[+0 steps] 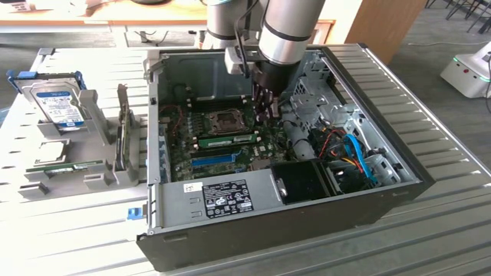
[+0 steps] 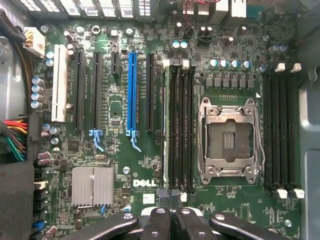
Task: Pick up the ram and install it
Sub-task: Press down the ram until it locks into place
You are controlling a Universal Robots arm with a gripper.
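One green ram (image 1: 230, 138) stands seated in a memory slot on the motherboard (image 2: 150, 165), just beside the CPU socket (image 1: 227, 119), between that socket and the long blue slot (image 1: 213, 159). Inside the open computer case (image 1: 307, 230) the claw (image 2: 170, 196) hangs with its fingers pressed together and nothing between them, its tips near the socket, over one end of the black memory slots (image 2: 181, 125). Well apart from the socket, outside the case toward the exterior view's left, a second green stick (image 1: 73, 168) lies in a grey holder (image 1: 96, 181) on the desk (image 1: 460, 241)
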